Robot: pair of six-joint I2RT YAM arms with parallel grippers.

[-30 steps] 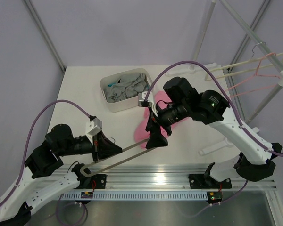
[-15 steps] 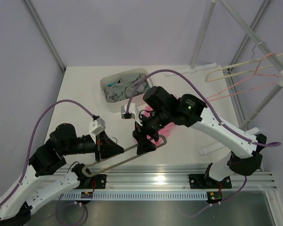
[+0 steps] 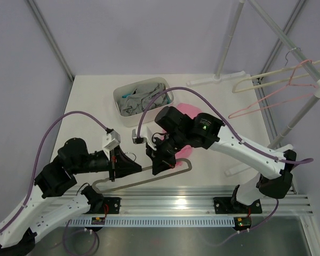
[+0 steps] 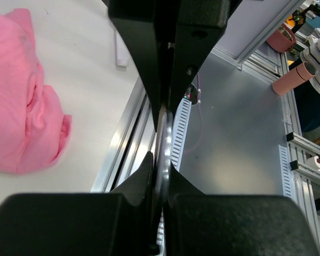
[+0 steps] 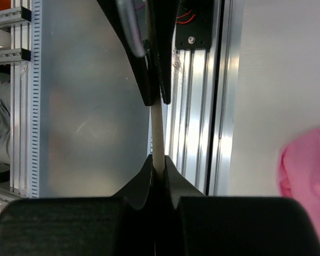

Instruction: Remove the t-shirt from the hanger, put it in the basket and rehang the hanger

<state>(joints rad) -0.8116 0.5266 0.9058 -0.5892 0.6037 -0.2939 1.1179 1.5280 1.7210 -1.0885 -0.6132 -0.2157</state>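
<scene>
hanger (image 3: pixel 149 180): dark grey frame, bare of cloth, held up by both of my grippers above the near part of the table (image 3: pixel 90 106); from overhead it slants slightly up to the right
left gripper (image 3: pixel 129 169): I see its jaws pressed together on the hanger's grey frame by the silver hook (image 4: pixel 164 140), with the frame pinched between the two black fingers (image 4: pixel 144 64)
right gripper (image 3: pixel 160 164): jaws clamped on one of the hanger's long bars (image 5: pixel 157 136), just to the right of my left gripper; in its wrist view the bar runs straight out from between the tips
t-shirt (image 3: pixel 184 112): bright pink, crumpled in a heap on the table and off the hanger; from above my right arm covers most of it, so I see pink only behind the arm and a little below it
tub (image 3: pixel 129 119): white, toward the back of the table, filled with grey clothes (image 3: pixel 141 100); the t-shirt lies near its right end
cream hanger (image 3: pixel 266 74): hangs at the far right, well apart from the grippers
pink wire hanger (image 3: pixel 266 98): hangs just beside the cream one at the far right
</scene>
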